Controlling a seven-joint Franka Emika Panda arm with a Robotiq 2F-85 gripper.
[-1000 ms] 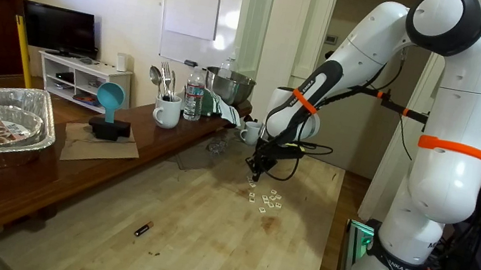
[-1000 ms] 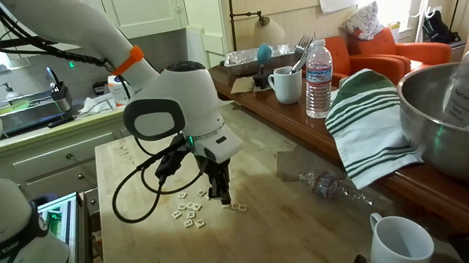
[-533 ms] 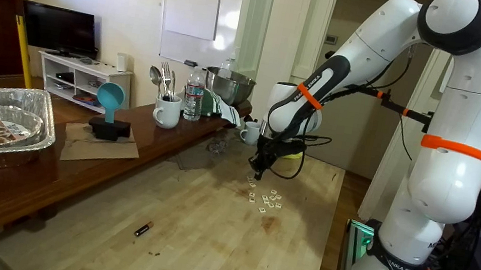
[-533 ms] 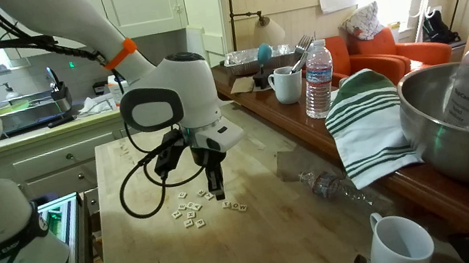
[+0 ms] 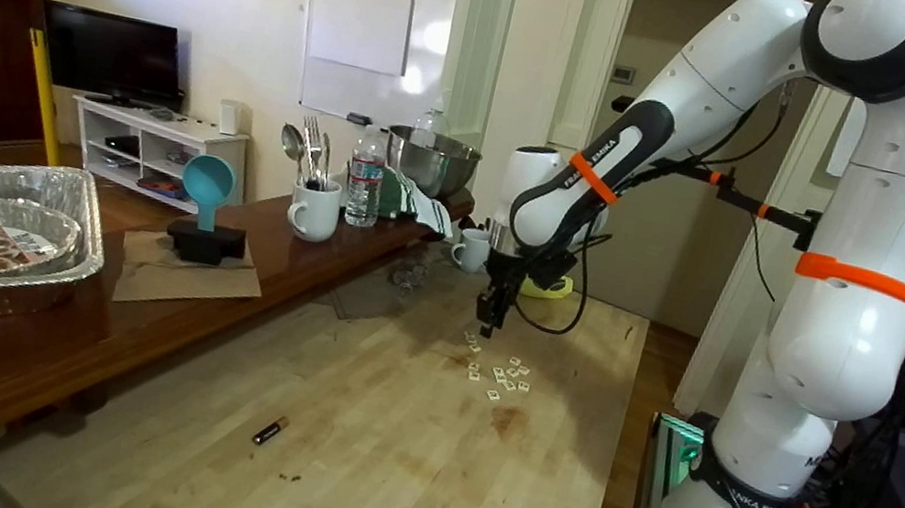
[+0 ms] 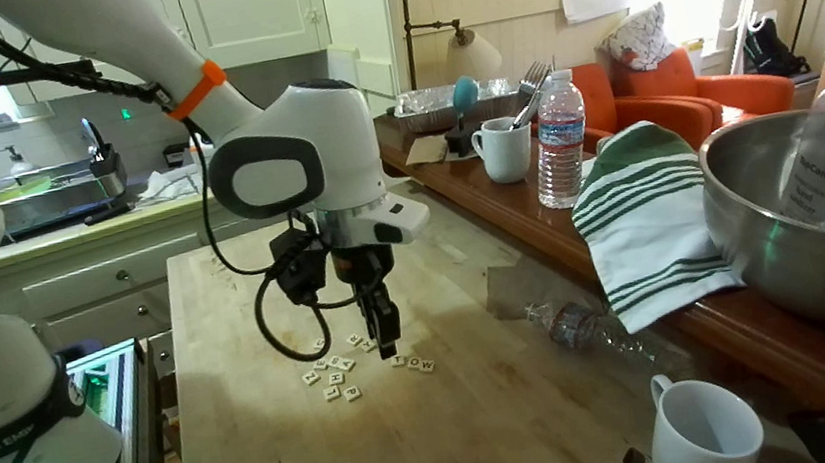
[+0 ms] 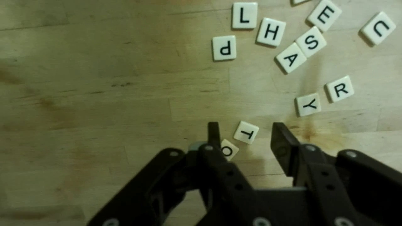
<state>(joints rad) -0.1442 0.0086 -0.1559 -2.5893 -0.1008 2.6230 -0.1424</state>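
Gripper (image 7: pixel 245 134) hangs above the table (image 7: pixel 94 131), jaws parted, nothing held; T tile (image 7: pixel 246 132) lies there, framed between them in wrist view, O tile (image 7: pixel 229 150) just beside. Probably positioning; next move likely calls for centring.

This place is looking like a home. In an exterior view, kitchen cabinets (image 6: pixel 250 7) and a dish rack (image 6: pixel 56 209) are standing beyond the hand (image 6: pixel 388 350), and orange armchairs (image 6: pixel 743 81) are standing well apart from it. In an exterior view, a television (image 5: pixel 111 54) is standing far from it.
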